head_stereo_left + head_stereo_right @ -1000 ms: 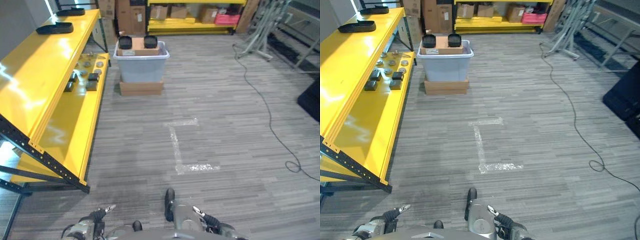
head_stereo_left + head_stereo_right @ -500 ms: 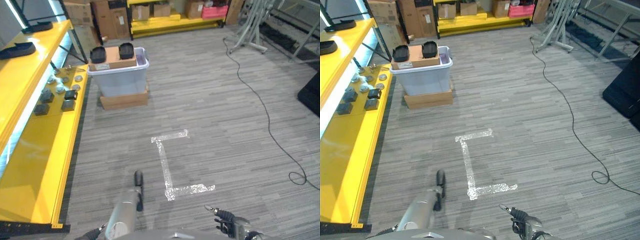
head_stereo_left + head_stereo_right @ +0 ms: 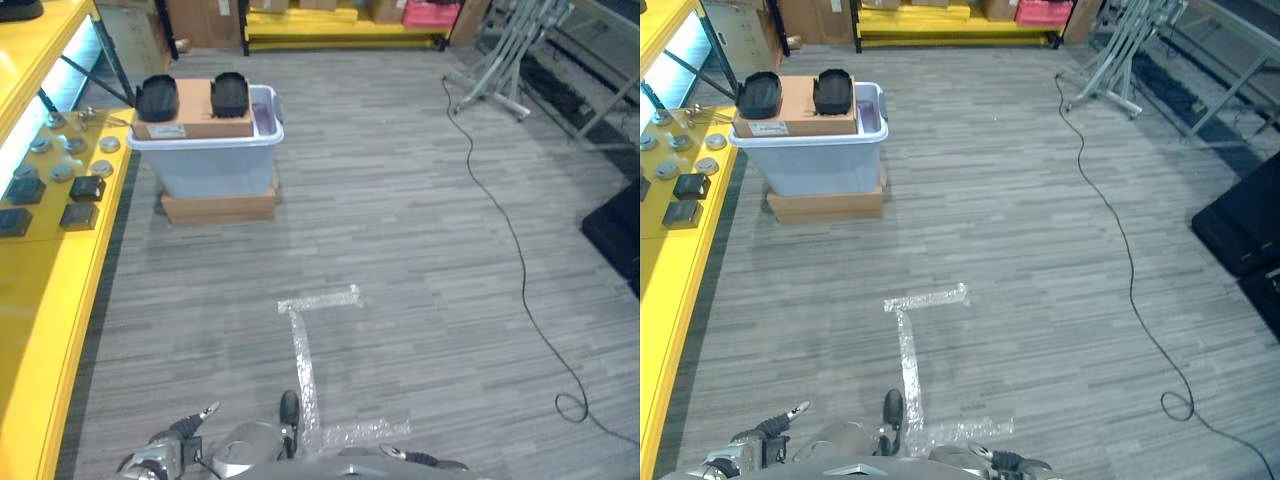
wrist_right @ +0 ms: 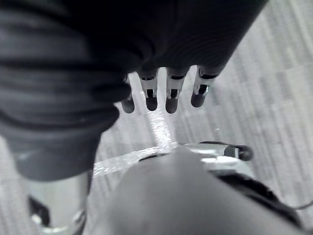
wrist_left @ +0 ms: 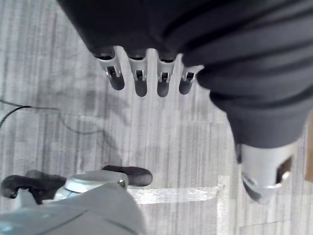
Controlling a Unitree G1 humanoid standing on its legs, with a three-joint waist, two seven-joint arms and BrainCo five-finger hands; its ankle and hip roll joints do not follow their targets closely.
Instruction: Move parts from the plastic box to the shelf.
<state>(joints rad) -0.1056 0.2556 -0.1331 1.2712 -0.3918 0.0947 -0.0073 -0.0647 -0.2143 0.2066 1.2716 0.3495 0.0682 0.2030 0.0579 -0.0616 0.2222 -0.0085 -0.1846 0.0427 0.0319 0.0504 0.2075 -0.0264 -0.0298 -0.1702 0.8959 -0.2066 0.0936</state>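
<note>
Plastic box (image 3: 215, 165) is seen in pale translucent grey, topped by brown cardboard (image 3: 195, 110) with two black parts (image 3: 157, 97). Shelf (image 3: 45, 300) is coloured yellow. Floor (image 3: 400, 230) is striped grey, marked with silvery tape (image 3: 303, 365).

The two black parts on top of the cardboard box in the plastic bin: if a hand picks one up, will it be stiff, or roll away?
The black parts look moulded with raised rims, so probably stiff. They lie flat on the cardboard box, so rolling seems unlikely. Sitting high above the plastic bin, one might slide off if nudged.
</note>
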